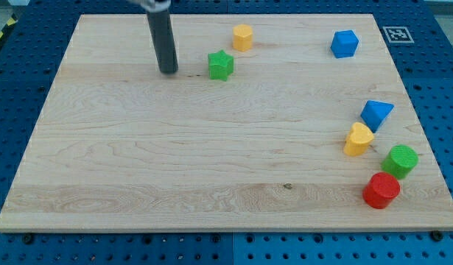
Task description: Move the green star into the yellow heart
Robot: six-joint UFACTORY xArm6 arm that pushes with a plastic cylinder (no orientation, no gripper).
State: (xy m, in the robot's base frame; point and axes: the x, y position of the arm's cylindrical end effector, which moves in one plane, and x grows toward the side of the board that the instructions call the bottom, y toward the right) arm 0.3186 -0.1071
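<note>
The green star (221,65) lies near the view's top, left of centre-top. The yellow heart (358,139) lies far off at the view's right, just below a blue triangular block (377,114). My tip (168,71) rests on the board to the left of the green star, a short gap apart from it. The dark rod rises from the tip to the view's top edge.
A yellow hexagonal block (243,36) sits just up and right of the star. A blue cube (345,43) is at the top right. A green cylinder (400,160) and a red cylinder (381,191) sit below the heart. The wooden board (211,162) lies on a blue perforated table.
</note>
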